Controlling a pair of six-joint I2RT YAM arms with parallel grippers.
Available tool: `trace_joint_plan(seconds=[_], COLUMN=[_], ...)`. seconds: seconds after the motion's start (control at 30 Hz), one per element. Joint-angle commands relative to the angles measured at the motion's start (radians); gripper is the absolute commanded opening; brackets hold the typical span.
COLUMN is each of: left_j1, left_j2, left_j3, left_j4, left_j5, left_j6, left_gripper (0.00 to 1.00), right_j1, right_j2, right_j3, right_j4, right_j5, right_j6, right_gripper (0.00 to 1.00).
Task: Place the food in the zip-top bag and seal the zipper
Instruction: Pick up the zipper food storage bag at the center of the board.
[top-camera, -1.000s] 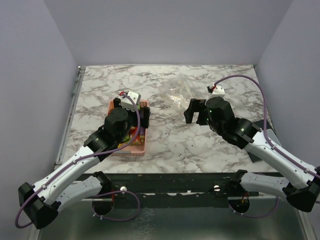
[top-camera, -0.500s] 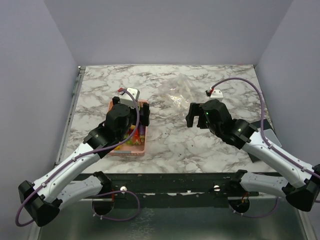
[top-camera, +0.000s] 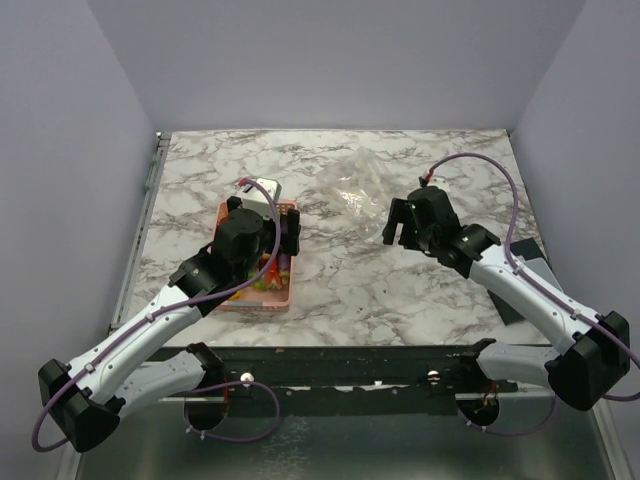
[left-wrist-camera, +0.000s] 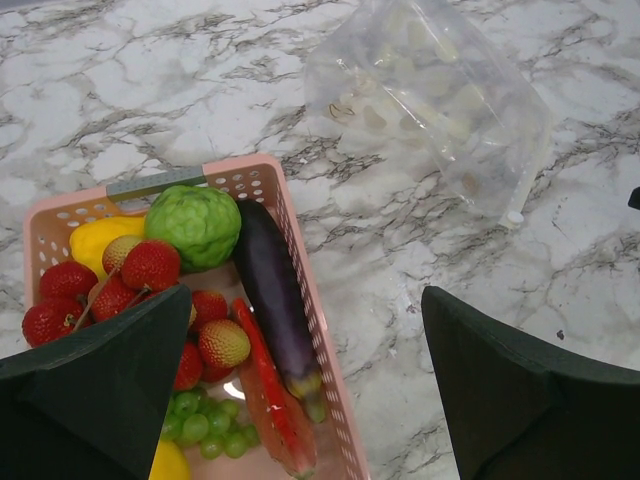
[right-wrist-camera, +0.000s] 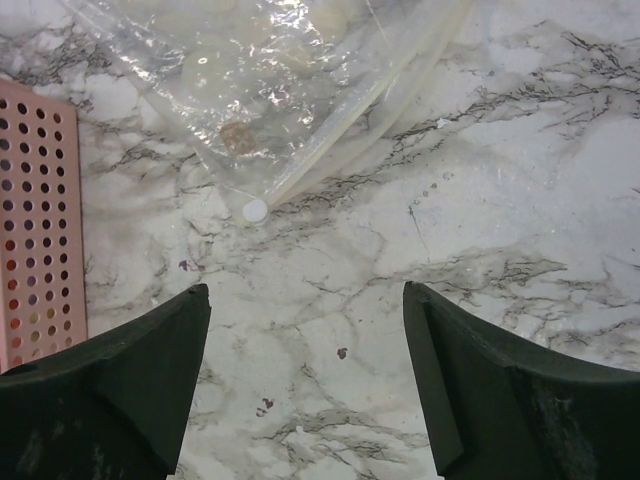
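Observation:
The clear zip-top bag (top-camera: 352, 182) lies flat on the marble table, also in the left wrist view (left-wrist-camera: 430, 100) and the right wrist view (right-wrist-camera: 260, 80). Its whitish zipper strip (right-wrist-camera: 370, 110) runs diagonally along the mouth. The food sits in a pink basket (left-wrist-camera: 300, 260): red berries (left-wrist-camera: 110, 285), a round green fruit (left-wrist-camera: 195, 225), a yellow fruit (left-wrist-camera: 95, 240) and a purple eggplant (left-wrist-camera: 272, 295). My left gripper (left-wrist-camera: 305, 300) is open and empty above the basket's right edge. My right gripper (right-wrist-camera: 305, 300) is open and empty over bare table just short of the bag.
The pink basket (top-camera: 285, 290) also holds green grapes (left-wrist-camera: 195, 425) and a red pepper (left-wrist-camera: 265, 400). A dark flat object (top-camera: 530, 265) lies at the table's right edge. Grey walls enclose the table on three sides.
My right gripper has moved down and to the right, closer to the bag. My left gripper has stayed about where it was.

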Motion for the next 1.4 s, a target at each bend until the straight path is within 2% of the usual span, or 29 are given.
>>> trace_joint_plan(seconds=[0.0,0.4,0.67,1.03,1.37], left_j1=[-0.002,-0.002,-0.002,-0.002,-0.002], left_j2=[0.006,0.004,0.017,0.024,0.029], left_j3=[-0.015,-0.018,-0.016,-0.014,-0.012], left_j4=[-0.021,-0.034,-0.039,-0.041,-0.043], left_j5=[0.024,0.004,0.007,0.01,0.018], left_j6=[0.01,0.033,0.038,0.038,0.04], left_gripper=[0.99,0.99,0.99,0.99,0.99], right_j1=[-0.066,-0.173,-0.299,-0.333,-0.338], right_j2=[0.015,0.047,0.019,0.079,0.191], right_j3=[-0.054,-0.177,-0.387,-0.535,-0.574], right_j4=[0.085,0.27,0.483,0.77,0.949], right_j5=[-0.086,-0.171,-0.293,-0.377,-0.394], right_j6=[0.063,0.231,0.399,0.566,0.673], right_gripper=[0.82,0.72,0.64,0.54,0.51])
